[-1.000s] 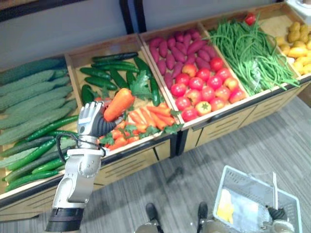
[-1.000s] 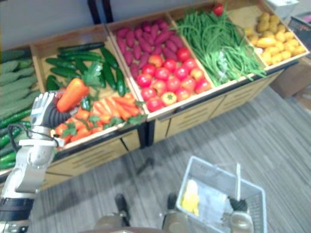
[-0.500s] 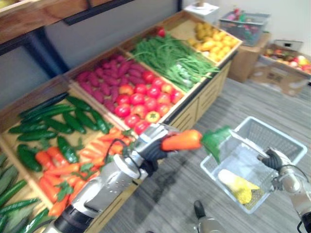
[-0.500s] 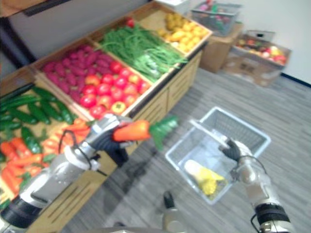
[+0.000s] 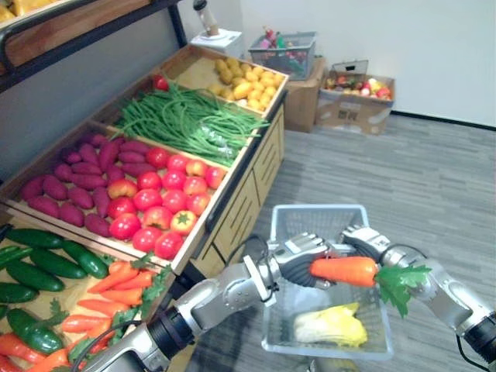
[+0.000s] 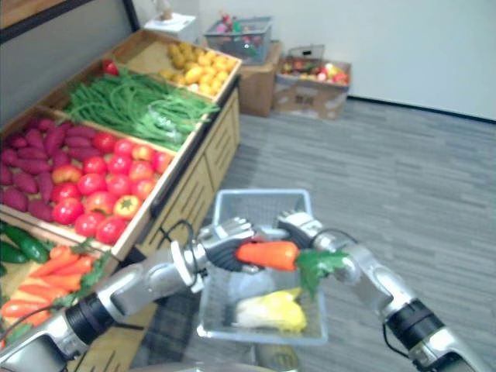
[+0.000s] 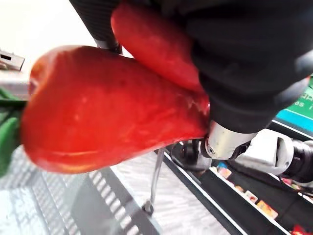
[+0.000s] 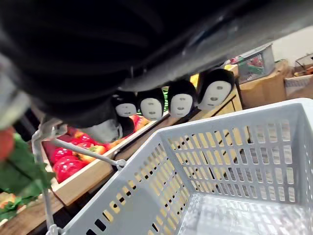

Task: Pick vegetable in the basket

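An orange carrot (image 5: 345, 271) with green leaves (image 5: 399, 283) lies level just above the light grey plastic basket (image 5: 318, 211). My left hand (image 5: 298, 256) is shut on its thin end, and the carrot (image 7: 107, 107) looms close past the dark cover in the left wrist view. My right hand (image 5: 363, 239) is at the basket's far rim, fingers (image 8: 166, 103) curled round the basket's thin metal handle (image 8: 83, 152). A yellow leafy vegetable (image 6: 267, 312) lies on the basket's bottom under the carrot.
The wooden stand runs along the left, with crates of carrots (image 5: 116, 287), cucumbers (image 5: 46, 260), tomatoes (image 5: 159, 205), purple sweet potatoes (image 5: 70, 186), green beans (image 5: 186, 120) and yellow potatoes (image 5: 248, 77). Cardboard boxes (image 5: 353, 105) and another basket stand by the far wall. Grey floor stretches to the right.
The camera has swung right along the stand. My left hand has carried the carrot away from the carrot crate to just above the basket, which my right hand has kept holding.
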Motion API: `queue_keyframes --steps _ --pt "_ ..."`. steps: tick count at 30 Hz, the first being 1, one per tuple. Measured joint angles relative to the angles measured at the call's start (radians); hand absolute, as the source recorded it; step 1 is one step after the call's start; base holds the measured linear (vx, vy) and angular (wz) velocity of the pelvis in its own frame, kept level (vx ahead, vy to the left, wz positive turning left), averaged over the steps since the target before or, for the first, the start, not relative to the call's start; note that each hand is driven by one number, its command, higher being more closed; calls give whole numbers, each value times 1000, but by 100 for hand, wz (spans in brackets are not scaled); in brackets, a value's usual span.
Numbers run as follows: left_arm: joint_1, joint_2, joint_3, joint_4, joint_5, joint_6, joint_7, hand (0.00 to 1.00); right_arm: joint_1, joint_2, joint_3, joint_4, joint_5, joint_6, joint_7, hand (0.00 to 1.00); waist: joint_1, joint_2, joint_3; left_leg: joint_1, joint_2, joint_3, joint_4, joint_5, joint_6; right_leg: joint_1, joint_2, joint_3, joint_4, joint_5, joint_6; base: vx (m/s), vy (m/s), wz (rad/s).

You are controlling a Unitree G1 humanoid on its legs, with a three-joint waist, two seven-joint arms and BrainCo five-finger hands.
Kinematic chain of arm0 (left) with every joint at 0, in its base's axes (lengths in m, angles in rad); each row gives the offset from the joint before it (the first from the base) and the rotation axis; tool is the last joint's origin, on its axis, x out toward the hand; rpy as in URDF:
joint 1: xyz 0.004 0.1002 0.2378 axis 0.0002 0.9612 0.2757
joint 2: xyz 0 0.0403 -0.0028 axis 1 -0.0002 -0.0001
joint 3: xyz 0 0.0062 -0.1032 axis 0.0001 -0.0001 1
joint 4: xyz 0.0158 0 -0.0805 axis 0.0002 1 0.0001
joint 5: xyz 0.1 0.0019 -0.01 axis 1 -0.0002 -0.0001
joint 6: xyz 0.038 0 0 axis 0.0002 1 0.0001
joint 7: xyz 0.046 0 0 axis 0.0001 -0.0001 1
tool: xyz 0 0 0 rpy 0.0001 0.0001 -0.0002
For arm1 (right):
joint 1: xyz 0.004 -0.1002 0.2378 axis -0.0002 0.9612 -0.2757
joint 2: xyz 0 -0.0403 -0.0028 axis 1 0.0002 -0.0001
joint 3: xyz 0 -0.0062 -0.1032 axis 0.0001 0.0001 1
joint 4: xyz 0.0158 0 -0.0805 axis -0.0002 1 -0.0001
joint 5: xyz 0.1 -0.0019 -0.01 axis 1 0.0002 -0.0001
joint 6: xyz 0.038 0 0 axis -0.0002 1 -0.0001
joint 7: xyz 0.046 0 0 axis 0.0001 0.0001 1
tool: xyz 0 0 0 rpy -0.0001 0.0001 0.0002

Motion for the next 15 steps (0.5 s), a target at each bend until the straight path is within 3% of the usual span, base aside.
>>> queue_keyframes --steps 5,15 --pt "-6 -89 -41 106 42 3 -1 100 -20 -14 5 -5 9 9 1 100 -1 1 -6 5 10 12 33 -24 1 0 0 7 9 0 0 -12 25 -6" --pt "-33 -215 -62 406 205 59 1 100 -55 -8 4 -63 109 6 21 100 -5 -7 -34 -3 31 14 61 -31 -1 -14 7 3 16 1 1 0 0 0"
